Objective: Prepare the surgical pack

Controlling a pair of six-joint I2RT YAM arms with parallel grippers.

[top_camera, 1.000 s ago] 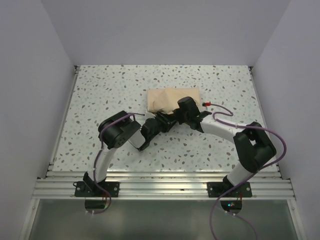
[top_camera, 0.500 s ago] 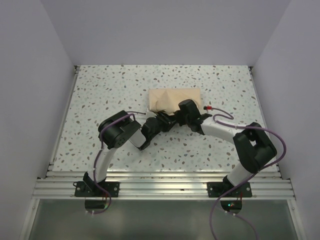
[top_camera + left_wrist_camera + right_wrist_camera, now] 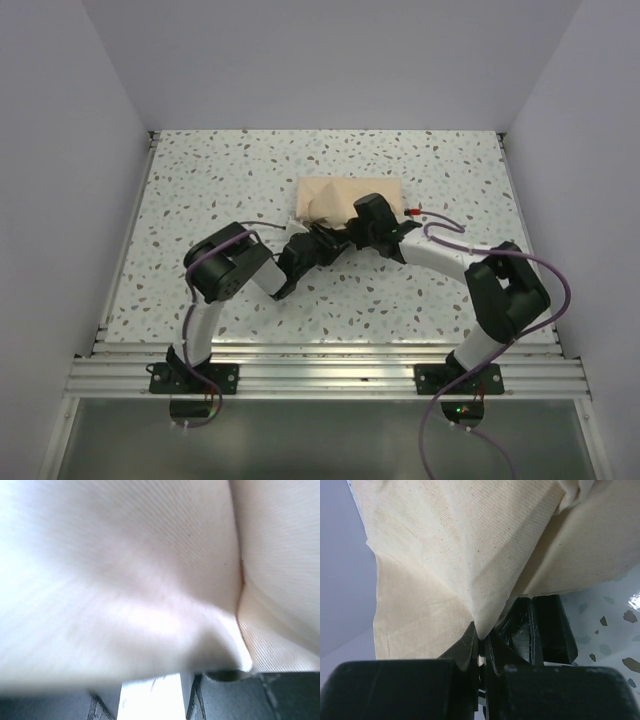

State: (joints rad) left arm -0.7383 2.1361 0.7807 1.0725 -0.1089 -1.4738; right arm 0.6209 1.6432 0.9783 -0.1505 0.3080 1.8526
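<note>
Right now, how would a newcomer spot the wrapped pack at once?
On the speckled table, just past its middle, lies the wrapped pack. It is a folded tan cloth bundle, the only cloth there, far bigger than the red-tipped item to its right.

The left arm (image 3: 215,275) is seen at the lower left of the top view, folded at a raised elbow, with its forearm stretched right toward the frame's centre. The right arm (image 3: 500,300) is bent at the lower right, its white forearm reaching left. The left gripper (image 3: 305,245) and right gripper (image 3: 340,232) are set close together at centre. In the right wrist view the jaws are pinched on a fold of the wrap sheet (image 3: 445,555). The left gripper's fingers are largely covered by the sheet, but they are partly open.
</note>
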